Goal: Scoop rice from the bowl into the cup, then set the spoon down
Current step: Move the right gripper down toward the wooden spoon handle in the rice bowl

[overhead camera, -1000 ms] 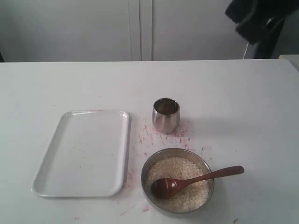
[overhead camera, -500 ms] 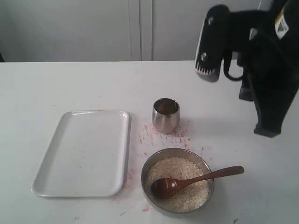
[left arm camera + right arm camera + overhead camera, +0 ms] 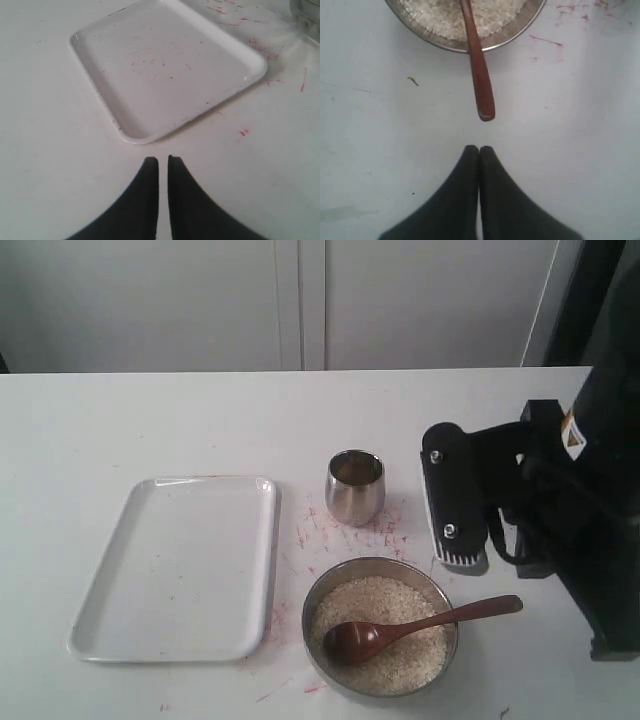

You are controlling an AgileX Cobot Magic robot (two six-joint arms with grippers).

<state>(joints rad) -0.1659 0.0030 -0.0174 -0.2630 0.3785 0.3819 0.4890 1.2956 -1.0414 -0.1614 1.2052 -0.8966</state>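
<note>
On the white tabletop [image 3: 150, 420], from the left: left gripper [image 3: 163, 159], jaws drawn to a thin slit, empty, near a corner of the white rectangular tray [image 3: 175, 565]; small shiny stainless-steel cup [image 3: 355, 490], upright. Wide round stainless-steel bowl [image 3: 446, 612] holds off-white uncooked rice [image 3: 400, 665]; dark reddish-brown wooden spoon [image 3: 420, 625] rests on the grains, handle over the rim pointing right. Right gripper [image 3: 479, 148], clenched on nothing, hovers just off the handle's end.

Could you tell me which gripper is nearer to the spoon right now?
Right. The right gripper hovers just off the handle end of the spoon; the left gripper is beside the tray, farther off.
</note>
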